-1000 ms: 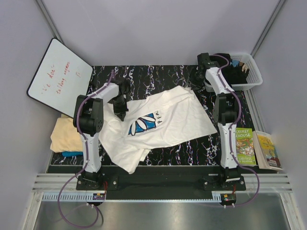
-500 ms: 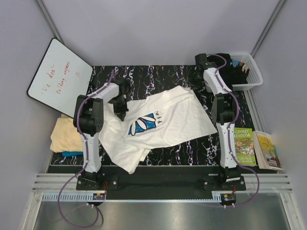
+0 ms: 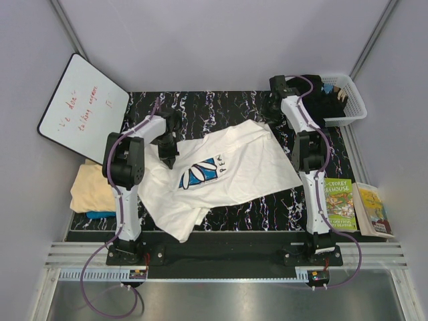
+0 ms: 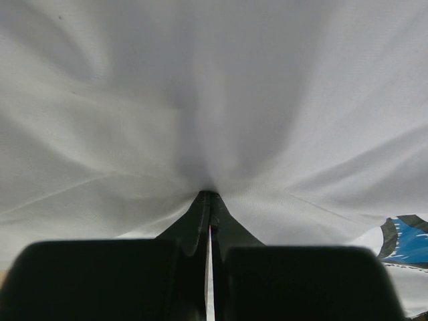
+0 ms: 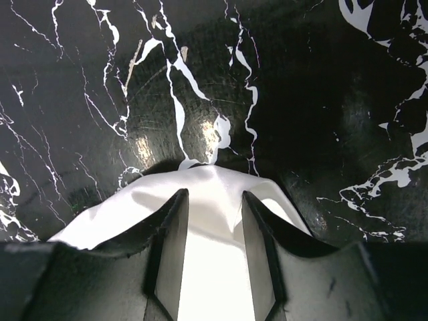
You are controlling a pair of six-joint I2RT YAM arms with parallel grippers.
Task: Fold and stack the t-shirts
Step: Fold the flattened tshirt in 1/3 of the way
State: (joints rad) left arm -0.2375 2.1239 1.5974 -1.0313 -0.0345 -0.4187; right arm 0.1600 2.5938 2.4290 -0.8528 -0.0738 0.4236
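From above, the white shirt [image 3: 234,167] lies spread and rumpled across the counter [image 3: 221,107], not yet folded. The left tool [image 3: 167,157] sits at the shirt's left shoulder area. The right tool [image 3: 269,115] is at its far corner, well apart from the left tool. A peach shirt [image 3: 90,187] lies over a teal shirt [image 3: 100,215] off to the left of the left tool, at the counter's left edge. I judge the step in hand to be taking hold of two points of the white shirt so it can be pulled flat before the first fold.

In the left wrist view, the left tool [image 4: 209,200] is fully closed and pinches a tuck of white cloth at its tip. Creases fan out from the pinch. A bit of the blue print [image 4: 404,241] shows to the tool's lower right.

In the right wrist view, the right tool [image 5: 214,197] stands part open, its fingers [image 5: 172,227] apart. A corner of the white shirt lies between them and runs just past their tips onto bare counter. The cloth is straddled, not yet gripped.

The next move likely calls for the right tool to close on that corner low enough to catch the cloth. Both tools then need to draw apart evenly, or the shirt may slip or bunch.
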